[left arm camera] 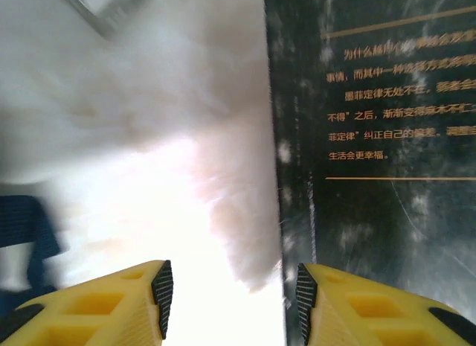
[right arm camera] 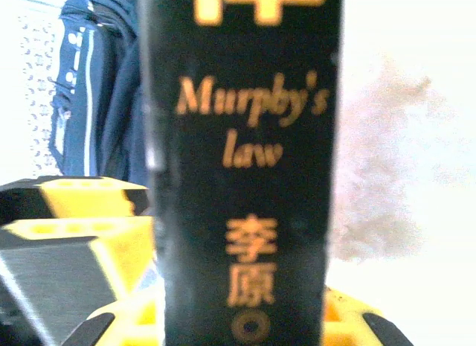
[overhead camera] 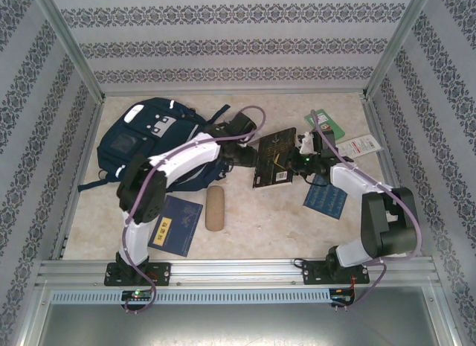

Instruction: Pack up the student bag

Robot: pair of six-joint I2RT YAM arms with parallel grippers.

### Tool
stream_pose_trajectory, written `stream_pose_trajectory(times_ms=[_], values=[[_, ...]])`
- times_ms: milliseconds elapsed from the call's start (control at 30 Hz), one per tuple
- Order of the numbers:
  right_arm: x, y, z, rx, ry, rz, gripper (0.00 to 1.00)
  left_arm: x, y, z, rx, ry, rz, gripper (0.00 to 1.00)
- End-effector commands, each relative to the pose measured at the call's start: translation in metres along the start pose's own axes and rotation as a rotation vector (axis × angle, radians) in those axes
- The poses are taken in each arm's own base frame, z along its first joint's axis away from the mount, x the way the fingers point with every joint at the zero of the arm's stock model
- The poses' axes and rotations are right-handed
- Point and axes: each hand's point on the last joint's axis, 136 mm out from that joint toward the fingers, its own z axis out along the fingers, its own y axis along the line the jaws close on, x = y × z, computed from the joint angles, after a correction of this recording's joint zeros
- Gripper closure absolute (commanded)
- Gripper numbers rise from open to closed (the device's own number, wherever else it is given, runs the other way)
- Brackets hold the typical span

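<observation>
The student bag (overhead camera: 145, 138), a navy backpack with grey-white patches, lies at the table's back left; its white-striped side (right arm camera: 89, 93) stands behind the book in the right wrist view. A black book with gold lettering (overhead camera: 274, 158) is held up off the table at mid-table. My right gripper (overhead camera: 299, 161) is shut on the book, whose spine (right arm camera: 245, 175) reads "Murphy's law" between the yellow fingers (right arm camera: 82, 234). My left gripper (overhead camera: 249, 145) hovers at the book's left edge. Its jaws (left arm camera: 234, 301) stand open, and the book's back cover (left arm camera: 372, 138) lies just beyond the right fingertip.
A blue book (overhead camera: 176, 225) and a tan pencil case (overhead camera: 215, 207) lie near the left arm. Another blue book (overhead camera: 325, 198) lies under the right arm. A green book (overhead camera: 325, 124) and a white packet (overhead camera: 358, 146) sit at the back right. Patterned walls enclose the table.
</observation>
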Motion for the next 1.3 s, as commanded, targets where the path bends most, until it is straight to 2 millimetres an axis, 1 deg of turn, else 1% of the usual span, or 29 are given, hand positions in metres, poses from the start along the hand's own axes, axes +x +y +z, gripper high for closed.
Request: stream_pose_trajectory(times_ms=[0,133,167,200,300,367,467,633,767,900,1033,1100,1267], values=[[-0.007,0.03,-0.012,-0.083,-0.054,-0.059,1.0,-0.009,0.049,-0.045,-0.163,-0.043,0.08,0.49],[-0.006,0.04,-0.015,-0.1,-0.067,-0.079,1.0,-0.006,0.089,-0.074,-0.273,-0.071,0.094,0.46],[-0.005,0.041,-0.015,-0.105,-0.067,-0.078,1.0,-0.004,0.098,-0.078,-0.302,-0.073,0.098,0.43],[-0.004,0.041,-0.013,-0.106,-0.064,-0.076,1.0,-0.001,0.108,-0.081,-0.332,-0.068,0.106,0.42],[0.001,0.046,-0.01,-0.116,-0.05,-0.081,1.0,0.011,0.132,-0.078,-0.392,-0.018,0.131,0.41],[0.005,0.049,-0.007,-0.122,-0.039,-0.087,1.0,0.017,0.145,-0.071,-0.437,0.023,0.163,0.42],[0.01,0.05,-0.004,-0.123,-0.026,-0.088,1.0,0.02,0.155,-0.057,-0.473,0.069,0.208,0.43],[0.016,0.051,-0.002,-0.127,-0.01,-0.088,1.0,0.015,0.167,-0.037,-0.501,0.102,0.223,0.44],[0.021,0.052,-0.003,-0.129,-0.009,-0.09,1.0,0.012,0.183,-0.024,-0.546,0.134,0.212,0.45],[0.025,0.051,-0.004,-0.126,-0.011,-0.092,1.0,0.009,0.191,-0.022,-0.561,0.134,0.197,0.46],[0.026,0.049,-0.004,-0.124,-0.009,-0.092,1.0,0.002,0.187,-0.03,-0.525,0.102,0.165,0.47],[0.025,0.05,-0.003,-0.127,-0.009,-0.091,1.0,0.0,0.188,-0.033,-0.512,0.091,0.152,0.47],[0.025,0.052,0.0,-0.134,-0.005,-0.094,1.0,0.012,0.195,-0.02,-0.508,0.162,0.153,0.49]])
